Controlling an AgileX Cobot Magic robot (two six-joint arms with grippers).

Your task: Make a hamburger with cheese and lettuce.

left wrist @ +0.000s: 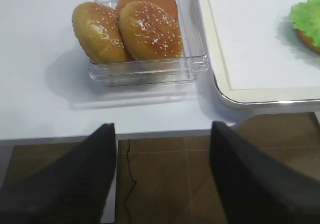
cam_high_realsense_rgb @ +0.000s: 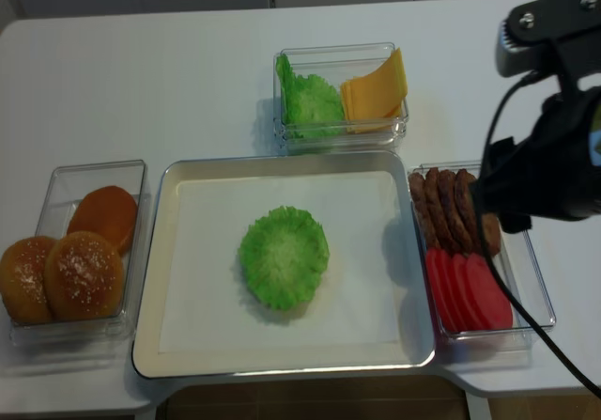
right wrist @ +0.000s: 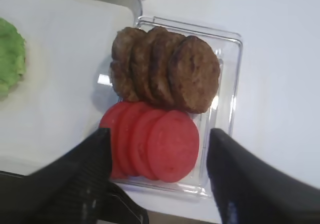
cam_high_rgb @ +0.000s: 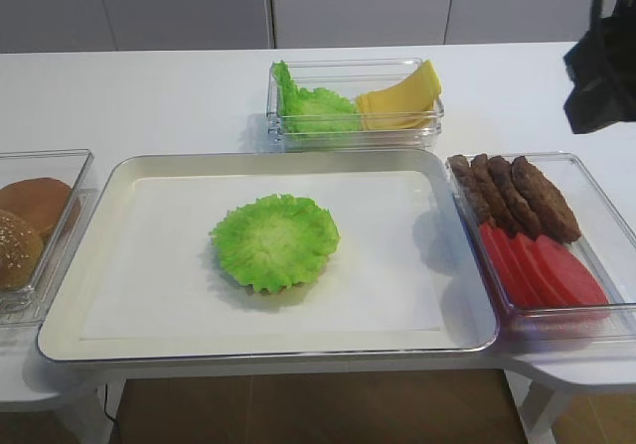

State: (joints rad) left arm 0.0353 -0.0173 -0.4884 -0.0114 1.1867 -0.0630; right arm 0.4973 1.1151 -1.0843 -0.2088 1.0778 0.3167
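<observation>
Lettuce (cam_high_rgb: 274,241) sits mid-tray (cam_high_rgb: 119,181), covering the bun half (left wrist: 306,38), whose brown edge peeks out most clearly in the left wrist view. So cheese (cam_high_rgb: 401,96) looks next: it's in the far box, behind the tray and right of centre. The right tool (right wrist: 159,149) hangs wide open and empty above the patties (right wrist: 165,68) and tomato slices (right wrist: 150,143), clearly nearer. The left tool (left wrist: 163,149), open too, hovers off the worktop's front edge by the buns (left wrist: 127,31).

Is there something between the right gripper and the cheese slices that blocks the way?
Nothing visible blocks it. The right gripper hovers open above the tomato slices; the cheese lies uncovered in the open container behind the tray.
</observation>
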